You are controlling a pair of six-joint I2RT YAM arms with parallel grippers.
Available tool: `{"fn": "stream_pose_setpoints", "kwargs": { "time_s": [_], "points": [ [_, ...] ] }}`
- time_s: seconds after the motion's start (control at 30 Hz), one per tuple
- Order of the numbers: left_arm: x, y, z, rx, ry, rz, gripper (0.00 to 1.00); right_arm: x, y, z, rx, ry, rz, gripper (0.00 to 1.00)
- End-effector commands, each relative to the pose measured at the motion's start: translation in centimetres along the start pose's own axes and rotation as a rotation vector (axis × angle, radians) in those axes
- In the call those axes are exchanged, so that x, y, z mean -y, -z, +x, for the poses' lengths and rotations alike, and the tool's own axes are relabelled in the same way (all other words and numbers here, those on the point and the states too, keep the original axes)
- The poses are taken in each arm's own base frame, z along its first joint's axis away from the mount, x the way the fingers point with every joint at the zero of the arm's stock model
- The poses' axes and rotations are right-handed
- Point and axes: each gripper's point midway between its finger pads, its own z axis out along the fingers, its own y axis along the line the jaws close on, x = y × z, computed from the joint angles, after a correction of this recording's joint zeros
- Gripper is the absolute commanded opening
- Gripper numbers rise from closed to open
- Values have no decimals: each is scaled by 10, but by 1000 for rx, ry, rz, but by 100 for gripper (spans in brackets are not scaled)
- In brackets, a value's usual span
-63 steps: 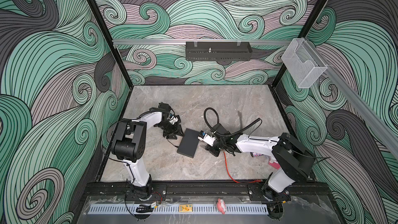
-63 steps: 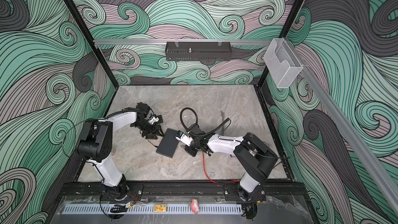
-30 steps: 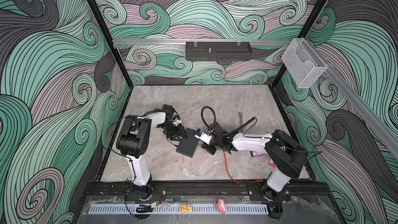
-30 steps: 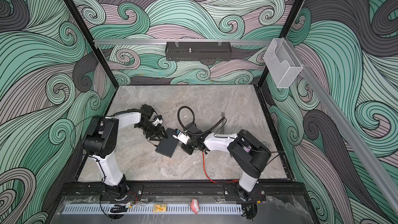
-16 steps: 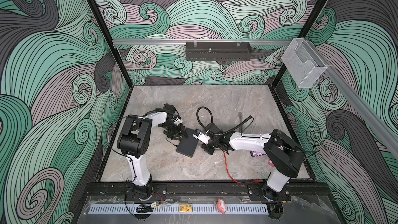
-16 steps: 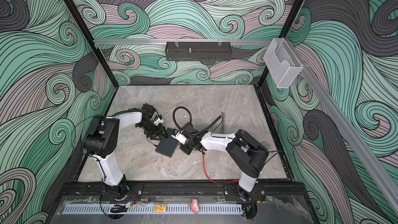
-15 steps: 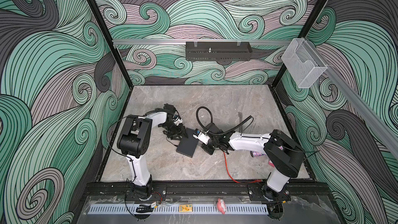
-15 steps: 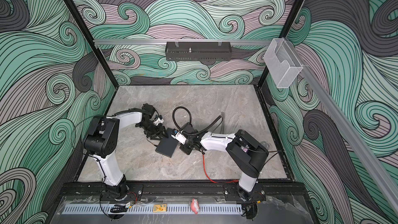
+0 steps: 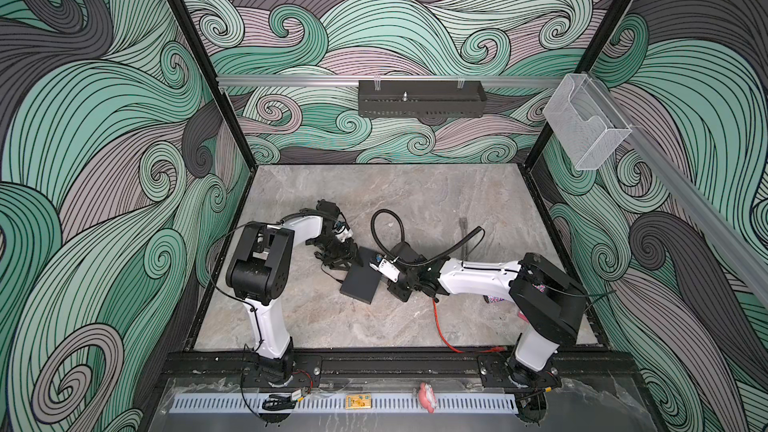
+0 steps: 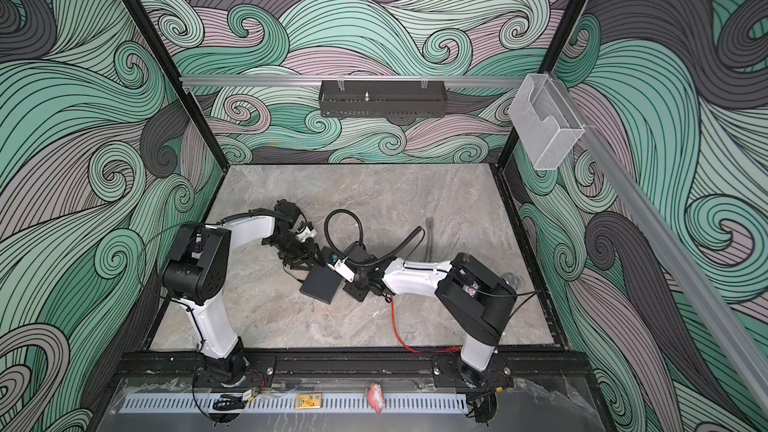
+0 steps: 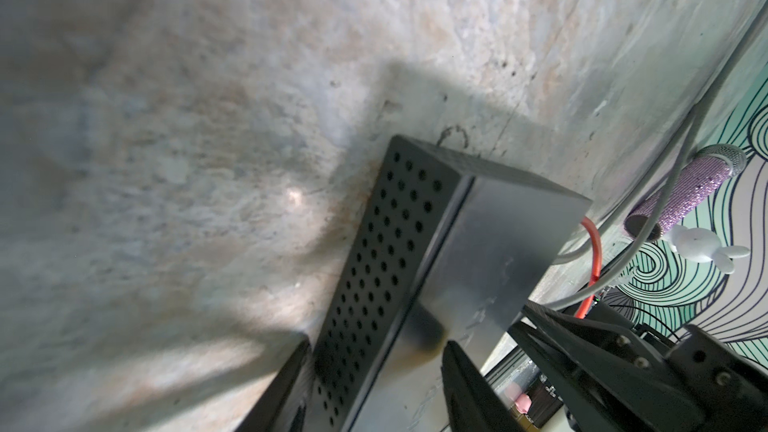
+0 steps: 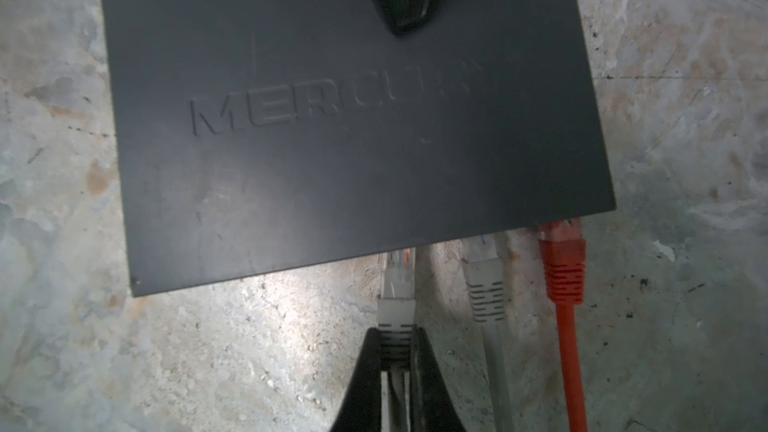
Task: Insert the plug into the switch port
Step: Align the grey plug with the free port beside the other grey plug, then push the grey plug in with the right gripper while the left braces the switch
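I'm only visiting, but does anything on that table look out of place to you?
Yes. A glittery purple microphone and a small white rabbit figure lie on the table beyond the switch, as the left wrist camera shows. They look like toys and seem unrelated to the cabling job.

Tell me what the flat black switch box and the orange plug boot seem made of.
The flat black switch box: probably painted sheet metal, matte; stamped lettering, punched side holes. The orange plug boot: likely moulded soft plastic; slotted ribs.
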Motion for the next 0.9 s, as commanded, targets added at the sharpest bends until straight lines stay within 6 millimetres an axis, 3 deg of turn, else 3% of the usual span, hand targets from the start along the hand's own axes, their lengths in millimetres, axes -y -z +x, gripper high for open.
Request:
{"fn": "stream_pose_setpoints", "kwargs": {
  "time_s": [0.0, 0.17, 0.53, 0.87],
  "points": [
    [17, -9, 11, -55, -32, 43, 52, 7, -7, -26, 108, 89, 43, 0],
    [17, -10, 11, -56, -33, 42, 52, 10, -14, -25, 81, 92, 28, 0],
    [20, -11, 12, -57, -36, 47, 51, 9, 4, -64, 196, 45, -26, 0],
    [25, -23, 21, -61, -16, 63, 51, 11, -19, -59, 184, -15, -53, 0]
  ]
}}
